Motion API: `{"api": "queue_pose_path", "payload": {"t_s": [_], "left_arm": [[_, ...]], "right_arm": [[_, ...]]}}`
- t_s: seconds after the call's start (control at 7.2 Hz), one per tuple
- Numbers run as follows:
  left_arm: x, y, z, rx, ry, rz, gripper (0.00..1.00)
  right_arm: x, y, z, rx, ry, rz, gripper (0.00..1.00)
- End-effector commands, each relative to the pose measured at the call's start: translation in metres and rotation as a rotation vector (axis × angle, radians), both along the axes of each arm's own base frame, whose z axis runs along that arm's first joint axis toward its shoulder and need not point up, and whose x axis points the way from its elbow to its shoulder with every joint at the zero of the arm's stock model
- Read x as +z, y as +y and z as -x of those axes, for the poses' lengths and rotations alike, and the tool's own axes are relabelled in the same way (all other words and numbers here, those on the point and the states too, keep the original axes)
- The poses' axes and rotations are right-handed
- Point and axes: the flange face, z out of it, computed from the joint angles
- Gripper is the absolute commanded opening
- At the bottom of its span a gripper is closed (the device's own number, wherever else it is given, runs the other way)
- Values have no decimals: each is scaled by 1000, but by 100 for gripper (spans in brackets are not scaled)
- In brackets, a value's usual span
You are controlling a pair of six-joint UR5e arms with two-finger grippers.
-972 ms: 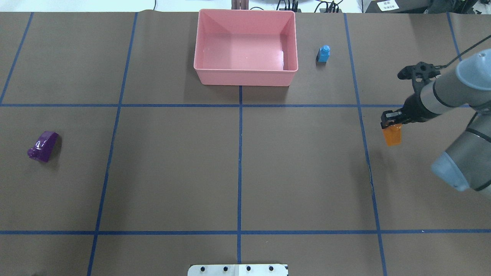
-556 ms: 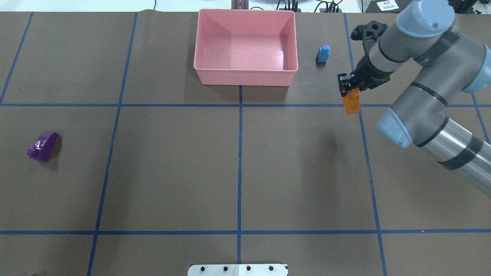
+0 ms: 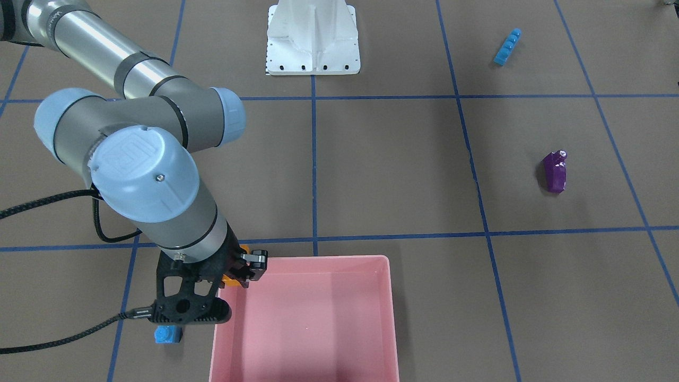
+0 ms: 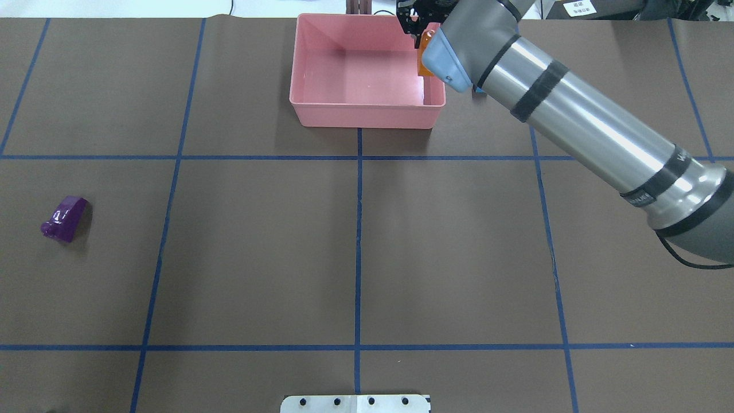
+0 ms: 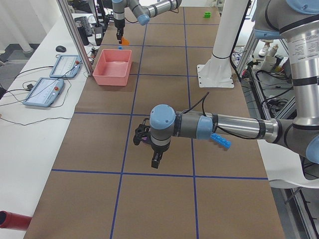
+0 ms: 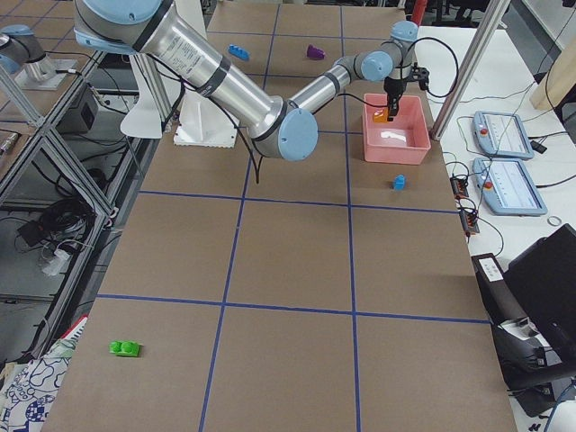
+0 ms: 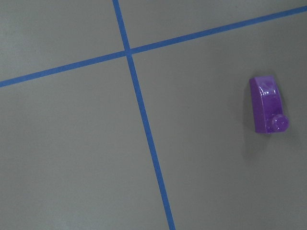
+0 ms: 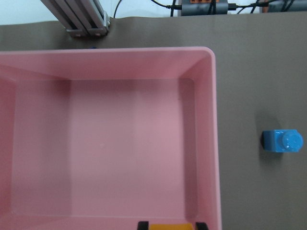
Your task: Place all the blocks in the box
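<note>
Front-facing, right arm: your right gripper (image 3: pixel 240 273) is clamped on the orange block (image 3: pixel 228 277), held over the corner of the box (image 3: pixel 390 297) nearest the robot, on its right side.
Front-facing, loose blocks: the small light-blue block (image 3: pixel 168 335) sits on the table just outside the box wall, partly under the wrist. The long light-blue block (image 3: pixel 507 48) and the purple block (image 3: pixel 554 172) lie well apart from the box.
Overhead: you see the orange block hanging at the box's right wall, above its floor. The purple block lies far off on the left half.
Exterior left: your left gripper (image 5: pixel 156 162) hangs over the table with the purple block just beside it. You cannot tell whether it is open or closed. The green block (image 5: pixel 207 15) lies at the far end.
Exterior right: the green block is on the table, well apart from the box.
Left wrist: only the purple block and a blue tape crossing (image 7: pixel 128 51) show.
Right wrist: the fingertips (image 8: pixel 143 224) flank the orange block at the box's near wall. The small light-blue block stands outside the right wall.
</note>
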Motion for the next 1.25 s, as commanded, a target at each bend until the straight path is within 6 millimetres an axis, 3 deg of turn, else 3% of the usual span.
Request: {"api": "queue_pose_path", "payload": {"t_s": [0.0, 0.14, 0.28, 0.56, 0.69, 0.83, 1.11], "left_arm": [[2, -1, -2, 4, 1, 3, 100], [3, -1, -2, 4, 1, 5, 100], [3, -2, -2, 4, 1, 5, 100], [3, -2, -2, 6, 1, 3, 100], [3, -2, -2, 6, 1, 3, 100], [3, -2, -2, 6, 1, 3, 100], [-2, -5, -2, 4, 3, -9, 100]], "right_arm": [[-15, -31, 31, 75, -55, -1, 0], [-10, -35, 53, 111, -43, -12, 0], [-18, -39, 61, 122, -27, -18, 0], [-9, -22, 102, 134, 36, -59, 0], [-5, -18, 108, 126, 41, -54, 9], [-4, -16, 113, 124, 47, -55, 98], [-5, -19, 106, 126, 52, -57, 100]]}}
